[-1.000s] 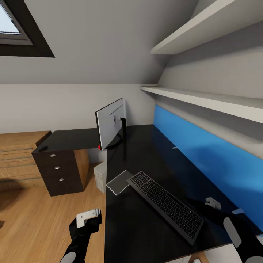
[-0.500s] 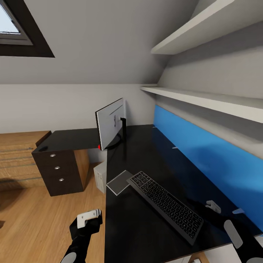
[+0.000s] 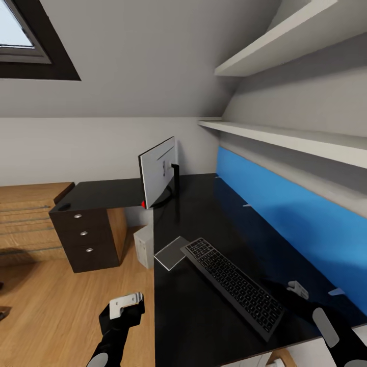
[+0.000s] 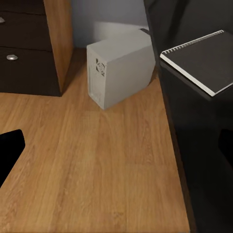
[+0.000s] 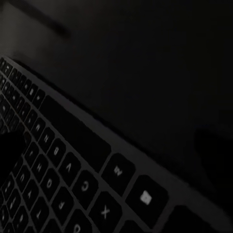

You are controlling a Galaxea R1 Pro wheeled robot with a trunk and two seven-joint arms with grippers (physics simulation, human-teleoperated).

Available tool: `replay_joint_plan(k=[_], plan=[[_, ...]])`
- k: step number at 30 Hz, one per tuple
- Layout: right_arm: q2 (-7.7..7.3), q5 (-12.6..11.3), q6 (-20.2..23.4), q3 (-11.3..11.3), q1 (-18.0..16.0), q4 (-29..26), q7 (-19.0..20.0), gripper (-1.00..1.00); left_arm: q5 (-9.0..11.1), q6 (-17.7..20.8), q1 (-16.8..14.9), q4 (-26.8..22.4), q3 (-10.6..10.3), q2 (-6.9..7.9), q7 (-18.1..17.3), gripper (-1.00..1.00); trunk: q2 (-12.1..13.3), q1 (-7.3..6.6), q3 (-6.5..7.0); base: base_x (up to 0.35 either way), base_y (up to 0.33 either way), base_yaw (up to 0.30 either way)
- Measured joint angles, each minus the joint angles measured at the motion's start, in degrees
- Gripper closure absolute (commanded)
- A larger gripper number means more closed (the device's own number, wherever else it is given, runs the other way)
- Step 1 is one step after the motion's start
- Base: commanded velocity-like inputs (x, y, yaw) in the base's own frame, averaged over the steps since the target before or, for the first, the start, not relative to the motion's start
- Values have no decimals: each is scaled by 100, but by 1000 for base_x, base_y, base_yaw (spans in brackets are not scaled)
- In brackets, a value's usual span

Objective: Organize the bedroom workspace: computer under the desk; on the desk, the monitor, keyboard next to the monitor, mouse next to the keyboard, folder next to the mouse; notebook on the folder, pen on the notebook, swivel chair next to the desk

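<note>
- keyboard (image 3: 232, 287) lies diagonally on the desk (image 3: 204, 326), long axis running from near the notebook (image 3: 171, 252) toward the robot's right
- right gripper (image 3: 298, 289) hangs just over its near end, so it's the closer arm; can't tell its jaws
- left gripper (image 3: 125, 306) is off the desk edge over the floor, jaws unclear too

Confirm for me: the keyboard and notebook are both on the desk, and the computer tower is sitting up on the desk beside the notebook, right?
Not quite. The keyboard and notebook do lie on the desk, but the computer stands on the wood floor under the desk's edge, below the notebook, not on the desktop. The left wrist view shows this most plainly.
</note>
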Motion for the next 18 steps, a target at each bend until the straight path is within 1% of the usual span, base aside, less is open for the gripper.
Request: replay_joint_plan(k=[6,9,14,18], plan=[[0,-7,2,2,0,3,1,-100,-5,8,0,8,-24,-1,0,-100,0,1,0,-71,186,0],[0,-5,4,1,0,2,1,-100,-7,7,0,10,-74,0,0,-100,0,0,0,-27,52,0],[0,-6,2,2,0,3,1,-100,-7,10,0,9,-87,0,0,-100,0,1,0,-69,127,0],[1,-5,5,3,1,1,1,-100,-5,15,0,10,-90,0,0,-100,0,0,0,-53,65,0]])
